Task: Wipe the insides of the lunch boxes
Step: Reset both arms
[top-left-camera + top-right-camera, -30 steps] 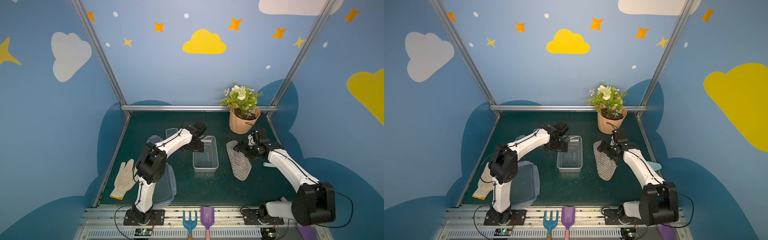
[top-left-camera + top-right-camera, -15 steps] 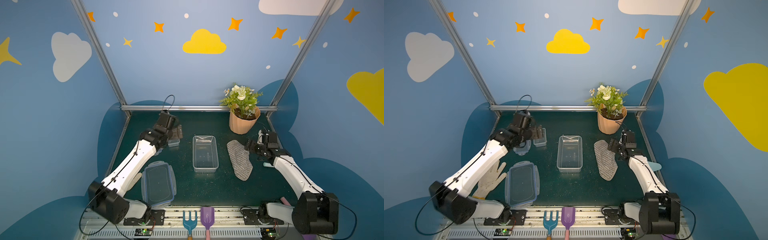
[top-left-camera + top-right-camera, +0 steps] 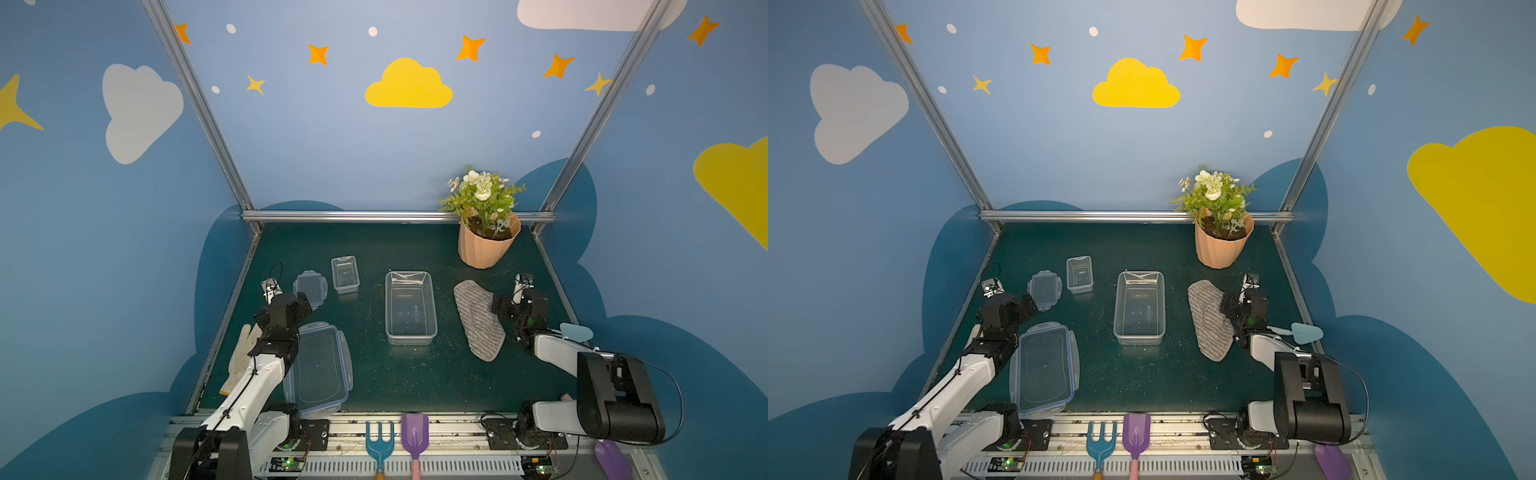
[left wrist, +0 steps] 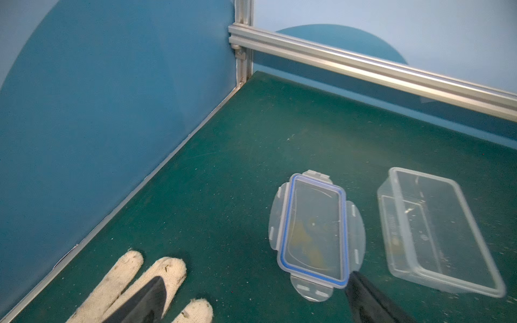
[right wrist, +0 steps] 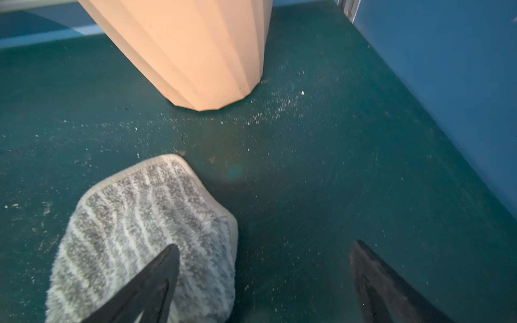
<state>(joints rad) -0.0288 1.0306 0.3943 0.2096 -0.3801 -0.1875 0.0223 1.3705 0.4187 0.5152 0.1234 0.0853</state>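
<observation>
On the dark green table, both lunch boxes stand upright with their lids off. The large lunch box sits near the middle. The small lunch box sits farther back, toward the left arm's side, just beside its small lid. The large lid lies flat near the left arm's base.

We see no cloth in either box, so we judge that the step in hand is fetching the cloth, not wiping. The grey striped cloth lies flat between the large lunch box and the right arm, apart from both boxes.

Our right gripper hangs over the cloth's edge with its jaws spread wide and nothing between them. One finger is above the cloth, the other above bare table. Our left gripper is likewise spread wide and empty, with one finger over a white glove and the other by a corner of the small lid.

Next, we reckon the right gripper must drop onto the cloth's edge, pinch a fold firmly and carry it into a box. The left gripper might steady that box, since light clear plastic could slide.

We find no brand or label. Faint moulded marks on the box floors are too small to read.
</observation>
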